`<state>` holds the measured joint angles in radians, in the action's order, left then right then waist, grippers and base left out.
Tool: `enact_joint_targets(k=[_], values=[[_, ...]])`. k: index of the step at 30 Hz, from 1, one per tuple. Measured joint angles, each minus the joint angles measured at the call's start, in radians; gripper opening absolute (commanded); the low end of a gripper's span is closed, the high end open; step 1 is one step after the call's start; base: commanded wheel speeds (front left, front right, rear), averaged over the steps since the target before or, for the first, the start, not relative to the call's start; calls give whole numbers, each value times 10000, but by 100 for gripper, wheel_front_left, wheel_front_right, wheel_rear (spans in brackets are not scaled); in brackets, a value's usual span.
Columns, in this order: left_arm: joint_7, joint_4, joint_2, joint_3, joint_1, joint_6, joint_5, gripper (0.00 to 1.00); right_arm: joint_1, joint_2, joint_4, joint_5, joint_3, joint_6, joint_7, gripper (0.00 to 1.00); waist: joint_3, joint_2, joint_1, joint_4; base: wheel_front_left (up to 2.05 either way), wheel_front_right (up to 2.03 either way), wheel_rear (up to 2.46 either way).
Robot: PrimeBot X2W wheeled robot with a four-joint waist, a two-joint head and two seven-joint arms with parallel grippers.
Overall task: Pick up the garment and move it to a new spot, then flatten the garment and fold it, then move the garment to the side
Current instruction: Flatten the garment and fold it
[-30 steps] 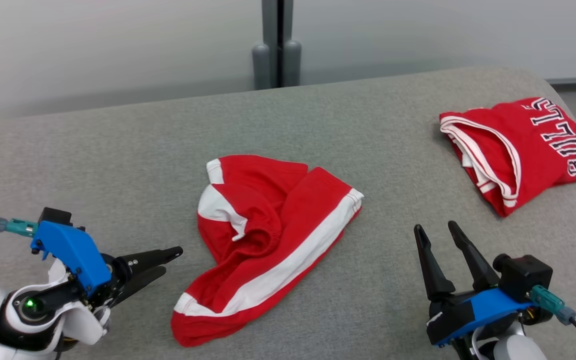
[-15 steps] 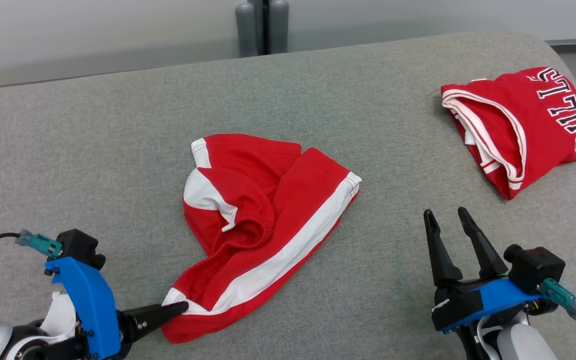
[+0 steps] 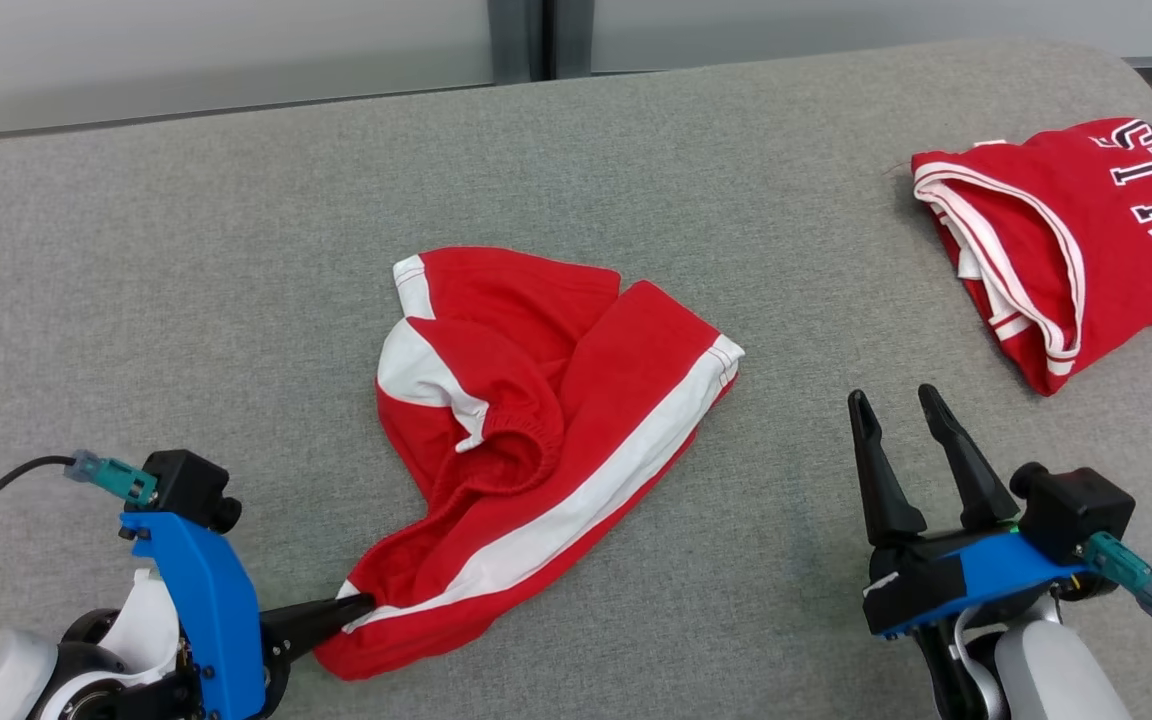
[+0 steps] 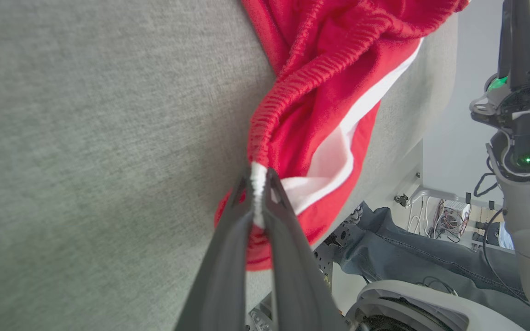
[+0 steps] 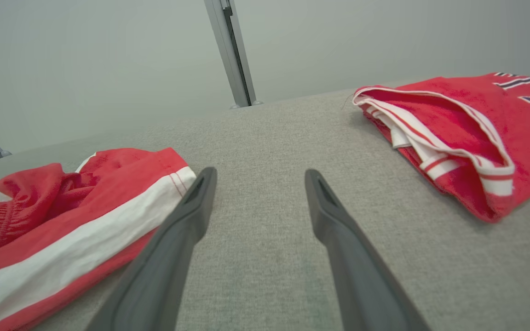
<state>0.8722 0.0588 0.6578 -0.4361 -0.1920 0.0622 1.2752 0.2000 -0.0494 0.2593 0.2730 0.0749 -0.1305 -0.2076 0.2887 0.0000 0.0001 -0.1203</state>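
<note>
Frame centre: crumpled red shorts with white side stripe (image 3: 556,440). Lower left, left gripper (image 3: 364,603) pinches waistband corner; right gripper (image 3: 891,397) splayed, empty. Pick-up step; right gripper's grab likely next.

Lies crumpled near the middle of the grey worktop (image 3: 186,250) as a pair of red shorts (image 3: 576,400) with broad white side stripes. Spreads from a white-banded hem at the far left to another at the right, with the gathered elastic waistband curled open at the centre. Tapers toward the near left corner, pinched there at the white end of the waistband between the closed fingers of the left end effector (image 3: 368,601).
</note>
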Motion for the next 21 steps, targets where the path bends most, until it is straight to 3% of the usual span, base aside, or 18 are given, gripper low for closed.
enact_joint_targets(k=[4, 13, 21], values=[[-431, 205, -10, -75, -222, 261, -575, 0, 628, 0, -63, -75, 174, -2, 520, 100, 137, 0, -1, 190, 0, 0, 0], [-1089, 291, -405, -384, -461, 523, -972, 0, 2796, 4, 1822, 134, 1149, 0, 3214, 100, 385, 0, 0, 820, 0, 0, 0], [-1358, 163, -514, -566, -559, 614, -909, 0, 2894, -13, 1904, 56, 926, 0, 4412, 100, 419, 0, 0, 1156, 0, 0, 0]])
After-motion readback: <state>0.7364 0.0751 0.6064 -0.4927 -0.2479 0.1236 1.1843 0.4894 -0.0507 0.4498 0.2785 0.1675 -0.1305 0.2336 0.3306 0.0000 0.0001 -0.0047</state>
